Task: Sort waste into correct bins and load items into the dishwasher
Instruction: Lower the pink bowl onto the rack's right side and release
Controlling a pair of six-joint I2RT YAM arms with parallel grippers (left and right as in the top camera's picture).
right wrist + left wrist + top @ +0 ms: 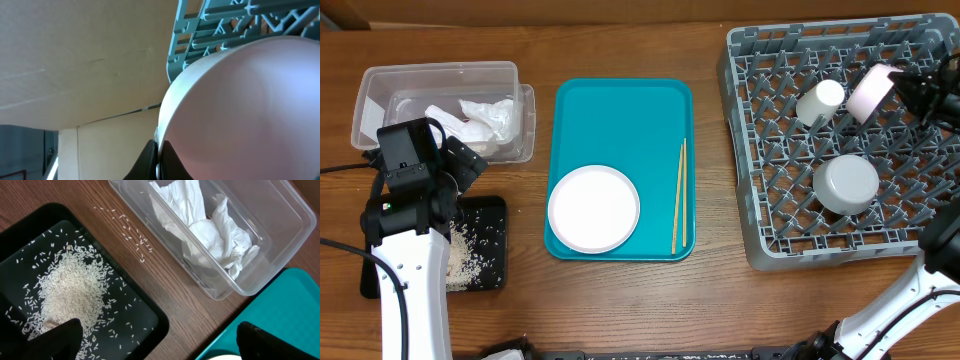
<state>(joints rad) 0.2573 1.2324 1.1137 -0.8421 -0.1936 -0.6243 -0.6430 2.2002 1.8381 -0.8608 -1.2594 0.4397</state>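
Observation:
My right gripper (902, 84) is shut on the rim of the pale pink bowl (871, 92), held on edge over the grey dish rack (760, 240); the bowl fills the right wrist view (250, 110). The white cup (820, 101) and white bowl (846, 184) sit in the rack. My left gripper (157, 337) is open and empty, near the black tray (496, 212) holding rice (70, 285) and the clear tub. White napkins (205, 230) lie in the clear tub (430, 75). The white plate (593, 208) and chopsticks (678, 195) lie on the teal tray.
A few rice grains (132, 235) lie loose on the wooden table between the black tray and the clear tub. The left arm (405, 220) stands over the black tray. A cardboard wall (75, 60) stands behind the rack.

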